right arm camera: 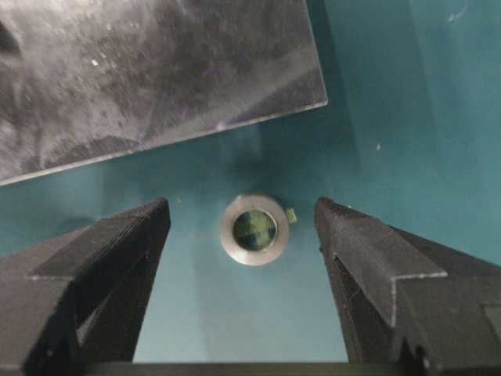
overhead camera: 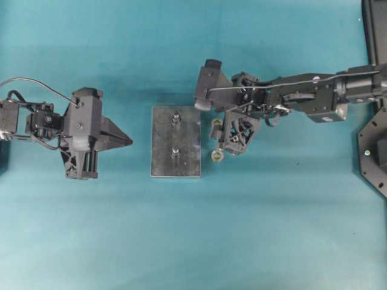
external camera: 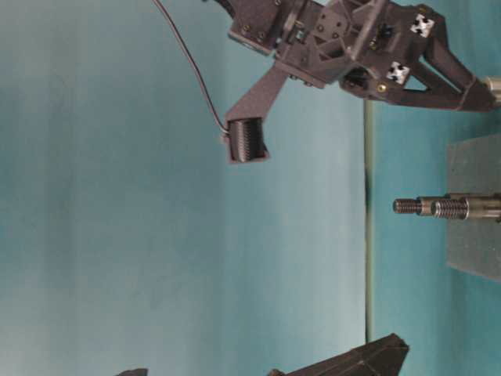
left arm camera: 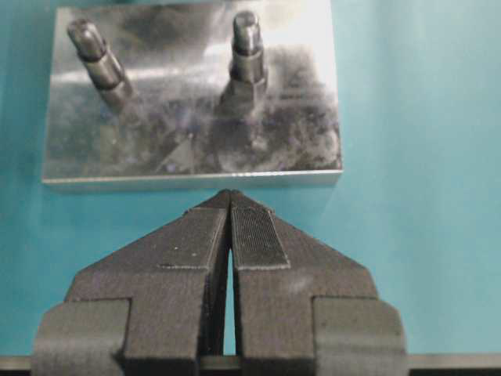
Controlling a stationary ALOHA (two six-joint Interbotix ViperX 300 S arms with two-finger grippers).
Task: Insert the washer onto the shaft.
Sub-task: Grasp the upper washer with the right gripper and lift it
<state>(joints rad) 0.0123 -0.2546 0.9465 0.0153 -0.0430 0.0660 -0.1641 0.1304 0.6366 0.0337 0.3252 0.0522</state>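
Observation:
A metal washer (right arm camera: 255,229) lies flat on the teal table just in front of the steel plate's edge (right arm camera: 235,117). My right gripper (right arm camera: 243,207) is open above it, with one finger on each side and neither touching it. In the overhead view the plate (overhead camera: 163,145) carries two upright threaded shafts (overhead camera: 176,118) (overhead camera: 175,151), both bare. My right gripper (overhead camera: 225,139) hangs just right of the plate, with a washer (overhead camera: 216,155) showing beside it. My left gripper (overhead camera: 128,141) is shut and empty, left of the plate, pointing at it (left arm camera: 230,196).
A second ring-shaped piece (overhead camera: 216,124) lies by the plate's right edge, partly under the right gripper. Black fixtures (overhead camera: 375,145) stand at the far right edge. In the table-level view the two shafts (external camera: 438,207) stick out from the plate (external camera: 473,235).

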